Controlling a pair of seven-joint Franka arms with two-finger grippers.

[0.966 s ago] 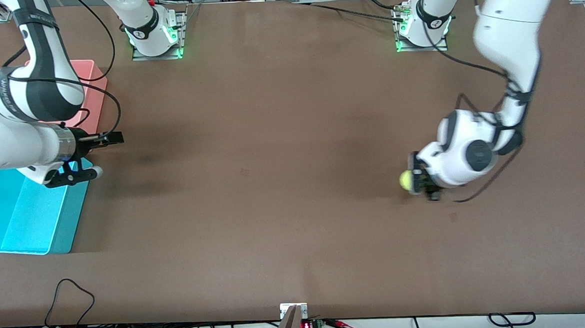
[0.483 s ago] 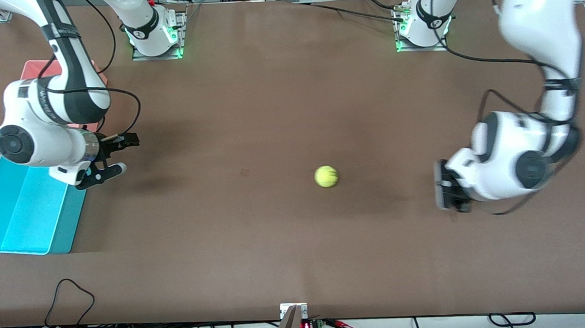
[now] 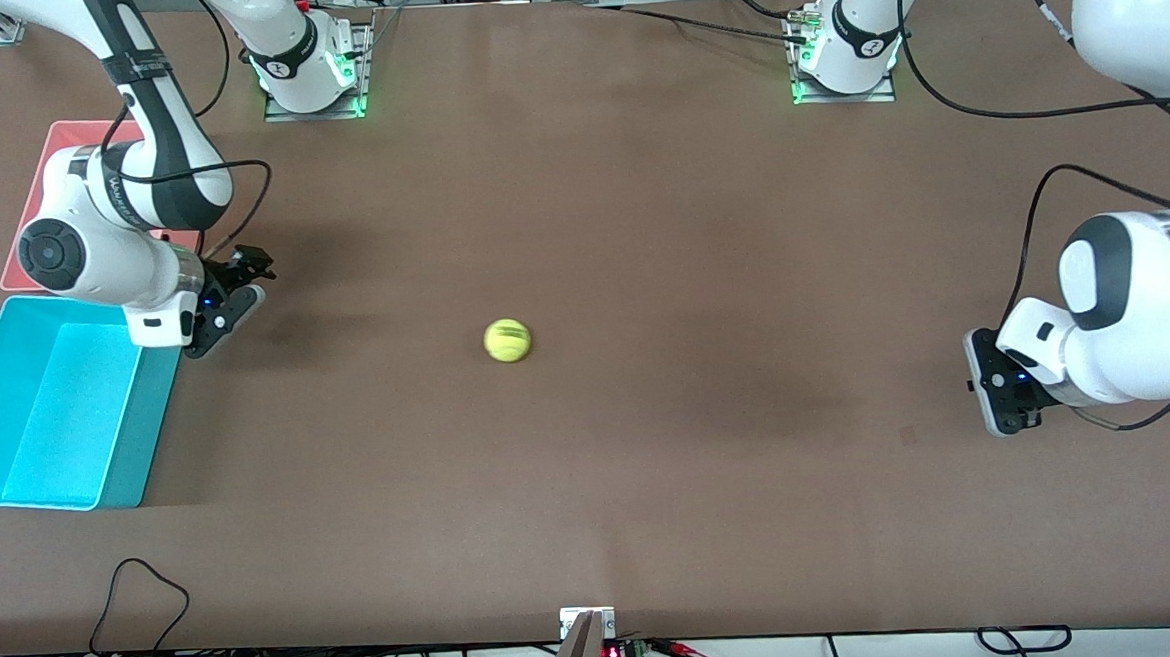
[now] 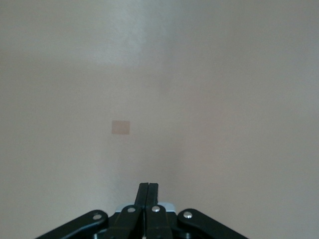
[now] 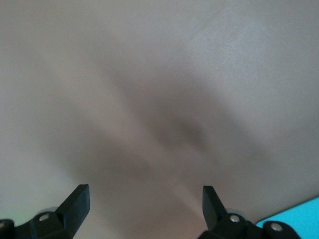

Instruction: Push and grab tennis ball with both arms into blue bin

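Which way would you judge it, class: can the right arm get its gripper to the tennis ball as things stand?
Probably yes. The right gripper stands open beside the blue bin, and only bare table lies between it and the tennis ball. The ball lies free near mid-table; whether it is rolling cannot be told.

The tennis ball (image 3: 507, 340), small, fuzzy and yellow-green with dark printed marks, lies alone on the bare brown table (image 3: 639, 215) near its middle, touching neither arm. The blue bin (image 3: 12, 479), a bright cyan open-top tub with sloping walls, sits at the right arm's end of the table, well apart from the ball. The right gripper (image 3: 233, 297), its fingers (image 5: 75, 204) spread wide, hangs just beside the bin's rim, between bin and ball. The left gripper (image 4: 147, 191), fingers pressed together on nothing, hangs over the table at the left arm's end.
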